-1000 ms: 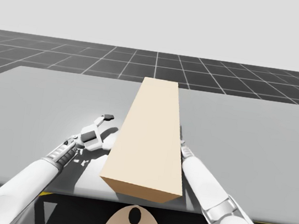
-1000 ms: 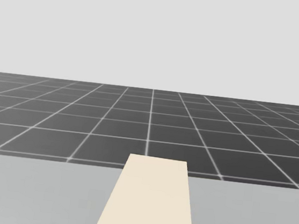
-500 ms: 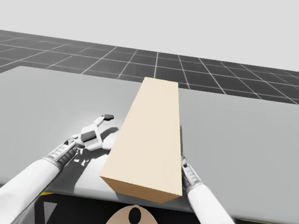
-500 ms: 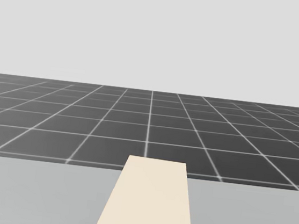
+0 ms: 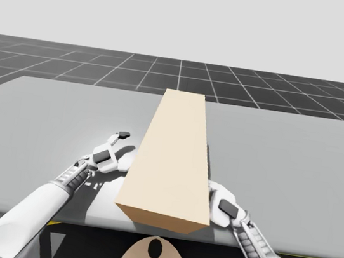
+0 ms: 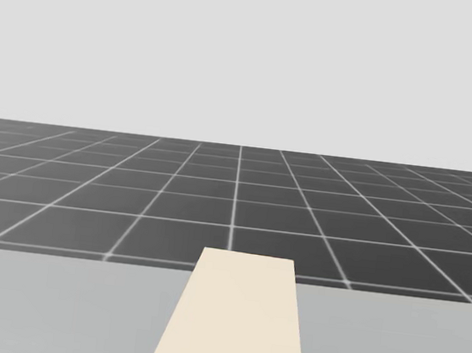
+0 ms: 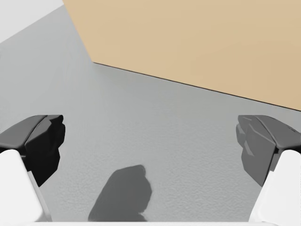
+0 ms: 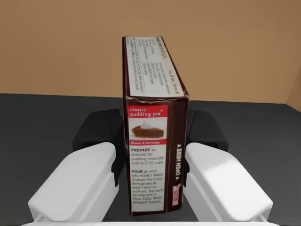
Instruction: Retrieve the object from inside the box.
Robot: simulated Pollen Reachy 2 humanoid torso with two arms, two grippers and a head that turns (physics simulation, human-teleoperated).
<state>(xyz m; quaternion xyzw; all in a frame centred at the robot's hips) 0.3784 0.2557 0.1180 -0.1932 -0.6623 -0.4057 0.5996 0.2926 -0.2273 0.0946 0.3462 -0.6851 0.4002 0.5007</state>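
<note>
A long tan box (image 5: pixel 170 161) lies lengthwise down the middle of the grey table (image 5: pixel 296 159); its top also shows in the head view (image 6: pixel 231 329). In the right wrist view a small dark-brown carton (image 8: pixel 153 94) stands upright between the fingers of my right gripper (image 8: pixel 150 139), which is shut on it, with the tan box's inner wall (image 8: pixel 235 47) behind. In the high view my right gripper (image 5: pixel 214 202) is against the tan box's right side near its front end. My left gripper (image 5: pixel 118 144) rests open beside the box's left side, nothing between its fingers (image 7: pixel 42 141).
The table's near edge (image 5: pixel 82 222) runs beneath both arms. The dark grid floor (image 6: pixel 233 202) stretches beyond the table's far edge. Grey tabletop (image 7: pixel 155 141) lies under my left gripper.
My right arm has drawn back toward the table's near edge along the tan box's right side. The left arm has stayed still. My head has turned up slightly.
</note>
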